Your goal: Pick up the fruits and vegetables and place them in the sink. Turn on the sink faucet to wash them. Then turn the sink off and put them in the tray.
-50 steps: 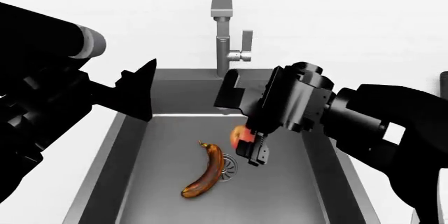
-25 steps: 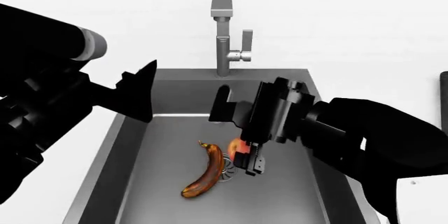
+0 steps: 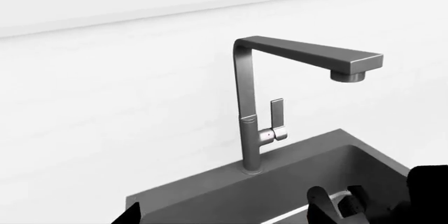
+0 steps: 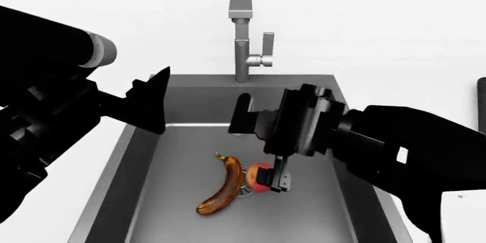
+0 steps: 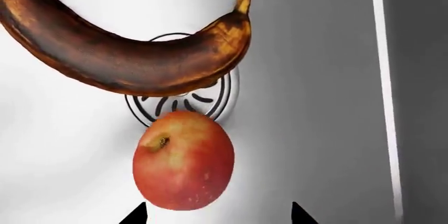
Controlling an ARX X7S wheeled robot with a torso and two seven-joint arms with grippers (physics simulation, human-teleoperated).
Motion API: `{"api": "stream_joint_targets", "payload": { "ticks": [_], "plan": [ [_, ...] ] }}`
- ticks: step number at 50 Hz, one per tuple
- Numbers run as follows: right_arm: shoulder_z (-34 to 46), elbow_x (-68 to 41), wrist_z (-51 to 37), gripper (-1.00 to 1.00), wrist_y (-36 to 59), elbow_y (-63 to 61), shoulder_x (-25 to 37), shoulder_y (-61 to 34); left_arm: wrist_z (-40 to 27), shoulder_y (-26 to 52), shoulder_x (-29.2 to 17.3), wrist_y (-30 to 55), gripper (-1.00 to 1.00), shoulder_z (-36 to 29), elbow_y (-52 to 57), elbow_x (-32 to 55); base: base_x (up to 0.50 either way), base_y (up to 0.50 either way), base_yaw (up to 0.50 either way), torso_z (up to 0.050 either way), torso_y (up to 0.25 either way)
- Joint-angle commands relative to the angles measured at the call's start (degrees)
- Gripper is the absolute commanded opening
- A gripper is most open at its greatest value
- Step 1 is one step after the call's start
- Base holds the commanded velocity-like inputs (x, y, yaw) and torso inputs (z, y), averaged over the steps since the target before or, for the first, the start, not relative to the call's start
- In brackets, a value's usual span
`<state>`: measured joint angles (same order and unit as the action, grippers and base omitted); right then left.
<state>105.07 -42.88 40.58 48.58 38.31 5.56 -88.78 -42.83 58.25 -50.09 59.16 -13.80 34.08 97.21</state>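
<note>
A brown-orange banana (image 4: 223,186) (image 5: 126,51) lies curved on the floor of the dark grey sink (image 4: 311,220), partly over the round drain (image 5: 183,104). The red-and-yellow apple (image 4: 260,176) (image 5: 183,167) sits right beside it at the drain. My right gripper (image 4: 278,179) (image 5: 218,216) hangs low in the basin, open, its tips on either side of the apple's near end without gripping it. My left gripper (image 4: 154,102) (image 3: 224,220) is open and empty above the sink's left rim. The silver faucet (image 4: 241,27) (image 3: 245,129) stands behind with its side lever (image 4: 267,46) (image 3: 277,119); no water shows. The tray is out of view.
White counter (image 4: 395,44) surrounds the sink, with a white wall behind it. The faucet spout (image 3: 353,66) overhangs the basin's back. A dark sliver (image 4: 481,103) shows at the counter's far right edge, too little to identify.
My right gripper has come down and forward into the basin with the apple, which now sits lower, beside the banana at the drain. The left arm has hardly moved.
</note>
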Motion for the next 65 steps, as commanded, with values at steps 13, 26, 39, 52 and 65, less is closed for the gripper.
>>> {"api": "stream_joint_targets", "payload": {
  "ticks": [13, 26, 39, 52, 65],
  "plan": [
    [-15.00, -11.59, -25.09, 1.00, 14.84, -29.87, 16.40, -7.69, 0.69, -1.13, -0.06, -0.70, 1.00, -0.30, -0.17, -1.32, 0.00, 0.00, 0.00, 0.000, 0.000],
    [-27.52, -16.34, -47.74, 1.00, 21.12, -30.08, 18.39, -7.45, 0.75, -1.75, -0.21, -1.05, 1.00, -0.43, 0.21, -1.57, 0.00, 0.00, 0.00, 0.000, 0.000],
    [-35.31, -18.27, -62.61, 1.00, 25.04, -24.53, 16.90, -7.57, 0.49, -1.57, -0.36, -1.13, 1.00, -0.71, 0.31, -1.20, 0.00, 0.00, 0.00, 0.000, 0.000],
    [-29.99, -3.18, -47.09, 1.00, 2.65, 15.03, -0.12, -11.12, 0.71, -1.35, 0.75, -0.76, 1.00, -2.21, -0.96, -1.81, 0.00, 0.00, 0.00, 0.000, 0.000],
    [-24.03, -8.99, -45.25, 1.00, -7.08, 28.99, -5.54, -12.69, 1.71, -2.39, 0.22, -1.51, 1.00, -1.76, -0.71, -2.58, 0.00, 0.00, 0.00, 0.000, 0.000]
  ]
}}
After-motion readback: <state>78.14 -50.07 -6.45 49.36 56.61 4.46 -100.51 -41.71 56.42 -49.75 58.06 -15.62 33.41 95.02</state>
